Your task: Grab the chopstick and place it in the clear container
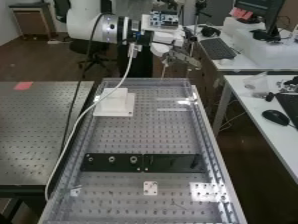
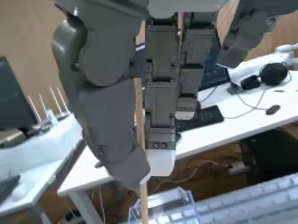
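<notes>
White desk (image 2: 233,131) behind, fingers (image 1: 178,56) clamp the chopstick (image 2: 144,202), partly hidden by them.

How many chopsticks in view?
1: the chopstick, pinched in the hand and running down past the fingertips in the wrist view; in the high view its lower part hangs below the hand. Another could be hidden behind the fingers.

Room with a dark brown floor (image 1: 41,61)
I see a black swivel chair (image 1: 92,47), a low brown cabinet (image 1: 32,23) and white-topped desks (image 1: 242,93).
</notes>
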Robot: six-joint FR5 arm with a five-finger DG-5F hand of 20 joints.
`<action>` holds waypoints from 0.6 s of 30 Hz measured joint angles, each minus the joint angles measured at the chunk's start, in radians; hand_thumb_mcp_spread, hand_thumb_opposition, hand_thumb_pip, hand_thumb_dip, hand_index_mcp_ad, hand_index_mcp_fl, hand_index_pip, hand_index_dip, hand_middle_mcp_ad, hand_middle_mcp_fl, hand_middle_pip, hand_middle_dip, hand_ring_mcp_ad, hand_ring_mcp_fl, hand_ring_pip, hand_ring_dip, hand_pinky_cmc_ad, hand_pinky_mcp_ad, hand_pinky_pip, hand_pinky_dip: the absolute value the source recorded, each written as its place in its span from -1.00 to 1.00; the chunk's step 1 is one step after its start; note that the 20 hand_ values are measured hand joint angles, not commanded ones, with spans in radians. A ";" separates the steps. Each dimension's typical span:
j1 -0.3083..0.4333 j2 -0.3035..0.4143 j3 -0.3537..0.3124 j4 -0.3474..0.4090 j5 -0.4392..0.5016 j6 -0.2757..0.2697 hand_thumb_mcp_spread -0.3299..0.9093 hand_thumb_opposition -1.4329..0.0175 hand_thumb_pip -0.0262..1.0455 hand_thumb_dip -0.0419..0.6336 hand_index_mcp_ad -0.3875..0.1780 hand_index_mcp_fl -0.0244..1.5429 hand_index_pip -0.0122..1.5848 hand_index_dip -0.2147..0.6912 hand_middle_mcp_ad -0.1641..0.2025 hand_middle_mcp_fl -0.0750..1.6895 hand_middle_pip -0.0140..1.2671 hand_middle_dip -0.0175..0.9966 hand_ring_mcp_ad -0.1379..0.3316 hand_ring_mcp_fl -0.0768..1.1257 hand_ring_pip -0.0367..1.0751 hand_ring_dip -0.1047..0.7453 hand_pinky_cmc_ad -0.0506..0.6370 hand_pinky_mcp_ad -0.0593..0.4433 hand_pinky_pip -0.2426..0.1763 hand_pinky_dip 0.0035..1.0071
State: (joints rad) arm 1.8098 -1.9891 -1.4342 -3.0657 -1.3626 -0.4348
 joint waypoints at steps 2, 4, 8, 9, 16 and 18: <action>0.007 -0.022 0.033 -0.049 0.007 -0.012 0.77 -0.52 -0.19 -0.03 -0.27 0.84 -0.73 0.34 -0.04 0.72 -0.70 0.17 -0.26 0.14 -0.73 0.24 0.01 0.16 -0.04 -0.69; 0.013 -0.040 0.060 -0.090 0.018 -0.018 0.77 -0.52 -0.19 -0.03 -0.27 0.83 -0.75 0.35 -0.04 0.72 -0.70 0.17 -0.26 0.14 -0.74 0.22 0.01 0.15 -0.05 -0.70; 0.021 -0.070 0.100 -0.148 0.021 -0.027 0.77 -0.52 -0.19 -0.03 -0.27 0.85 -0.76 0.35 -0.04 0.72 -0.70 0.17 -0.26 0.14 -0.73 0.23 0.01 0.18 0.03 -0.69; 0.022 -0.074 0.107 -0.157 0.022 -0.027 0.75 -0.52 -0.19 -0.04 -0.27 0.85 -0.76 0.35 -0.04 0.72 -0.70 0.17 -0.26 0.14 -0.73 0.24 0.01 0.19 0.03 -0.69; 0.028 -0.156 0.244 -0.332 0.021 -0.040 0.74 -0.52 -0.19 -0.04 -0.27 0.86 -0.78 0.38 -0.04 0.72 -0.68 0.17 -0.26 0.15 -0.73 0.23 0.01 0.19 0.02 -0.69; 0.028 -0.176 0.279 -0.372 0.021 -0.054 0.74 -0.52 -0.19 -0.04 -0.27 0.86 -0.80 0.39 -0.04 0.72 -0.68 0.16 -0.25 0.15 -0.72 0.24 0.01 0.18 0.03 -0.69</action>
State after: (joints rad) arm 1.8376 -2.1650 -1.1547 -3.4376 -1.3415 -0.4891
